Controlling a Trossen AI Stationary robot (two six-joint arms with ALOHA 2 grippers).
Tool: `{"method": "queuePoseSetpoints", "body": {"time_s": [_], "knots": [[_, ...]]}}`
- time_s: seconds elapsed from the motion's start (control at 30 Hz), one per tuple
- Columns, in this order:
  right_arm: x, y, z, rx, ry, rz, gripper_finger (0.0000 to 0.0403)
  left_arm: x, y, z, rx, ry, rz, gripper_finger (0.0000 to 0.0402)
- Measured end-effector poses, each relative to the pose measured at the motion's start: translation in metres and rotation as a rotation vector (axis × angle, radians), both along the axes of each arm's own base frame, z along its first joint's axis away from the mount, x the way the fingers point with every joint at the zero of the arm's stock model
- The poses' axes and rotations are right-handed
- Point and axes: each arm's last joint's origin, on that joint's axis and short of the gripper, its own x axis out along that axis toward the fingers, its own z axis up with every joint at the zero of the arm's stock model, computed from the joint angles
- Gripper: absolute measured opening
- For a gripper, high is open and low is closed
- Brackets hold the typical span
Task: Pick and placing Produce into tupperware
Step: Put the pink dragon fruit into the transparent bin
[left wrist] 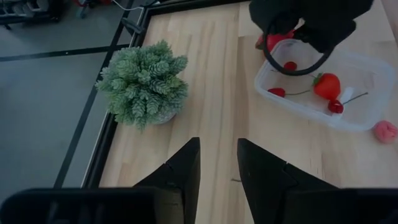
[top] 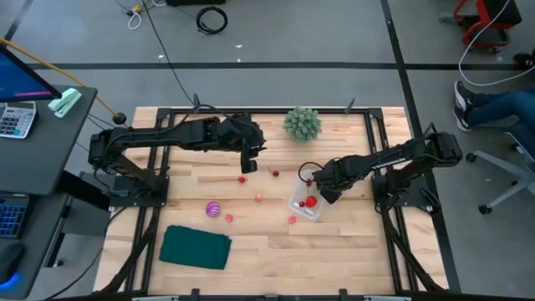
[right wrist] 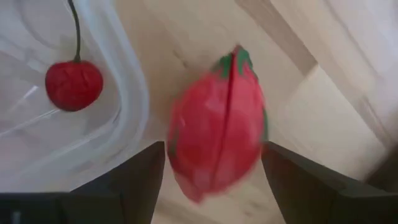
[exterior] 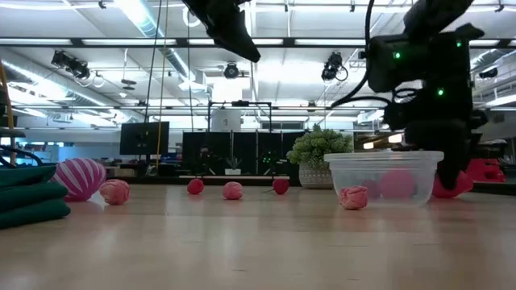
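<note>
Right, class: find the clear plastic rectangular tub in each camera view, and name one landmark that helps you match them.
High view: the clear plastic rectangular tub lies right of centre, below the right claw.
Low view: right of centre on the tabletop.
Left wrist view: upper right.
Right wrist view: only its rounded corner, at the left.
Shared landmark: the green bushy plant, behind the tub.

A clear tub (exterior: 384, 179) holding pink pieces stands on the table (exterior: 258, 242), a striped ball (exterior: 79, 177) far left.
</note>
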Motion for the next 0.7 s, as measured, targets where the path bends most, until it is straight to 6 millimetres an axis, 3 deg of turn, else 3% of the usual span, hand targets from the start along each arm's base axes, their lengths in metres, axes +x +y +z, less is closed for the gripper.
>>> {"method": "queuePoseSetpoints", "body": {"time_s": [0.4, 0.7], "knots": [[0.009, -0.017, -0.009, -0.023, -0.133, 0.000, 0.0274, 0.001, 0.000, 0.001, 0.003, -0.014, -0.001, 0.0112], [0.008, -0.010, -0.009, 0.025, -0.121, 0.048, 0.0259, 0.001, 0.000, 0.001, 0.004, -0.014, -0.001, 0.0107]]}}
